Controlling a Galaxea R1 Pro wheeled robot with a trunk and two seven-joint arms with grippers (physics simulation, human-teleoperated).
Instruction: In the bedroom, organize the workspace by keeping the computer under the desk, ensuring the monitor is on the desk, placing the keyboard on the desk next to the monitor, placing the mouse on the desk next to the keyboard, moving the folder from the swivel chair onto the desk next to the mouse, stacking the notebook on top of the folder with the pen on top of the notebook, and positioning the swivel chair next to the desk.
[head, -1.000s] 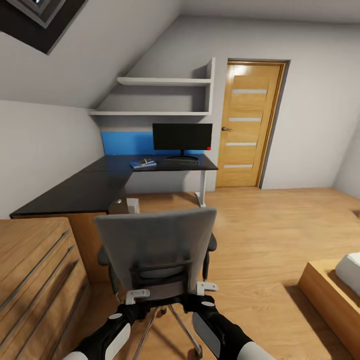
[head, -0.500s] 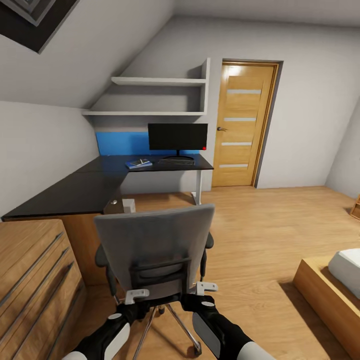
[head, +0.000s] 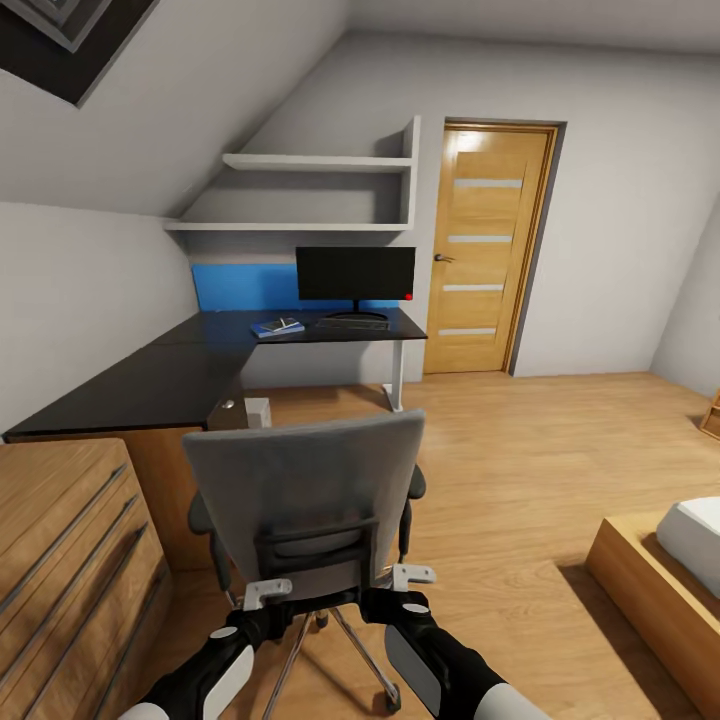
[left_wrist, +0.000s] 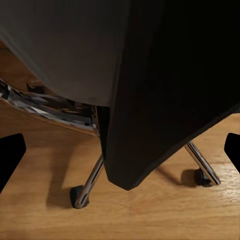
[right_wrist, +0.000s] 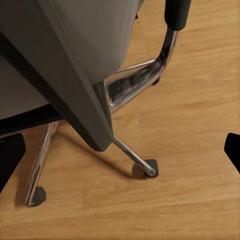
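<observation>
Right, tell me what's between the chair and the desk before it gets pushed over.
Nothing visible stands between them. The chair sits on bare wood floor, with open floor ahead up to the desk. A wooden drawer unit stands close on the chair's left, beside the path, not across it.

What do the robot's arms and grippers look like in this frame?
In the head view both arms are glossy black with white panels on the forearms. The left gripper and right gripper are pale grey-white angular pieces with small dark screw holes, mounted on black wrists. In the wrist views the fingertips appear as plain black shapes at the picture edges. No cables or markings show.
</observation>
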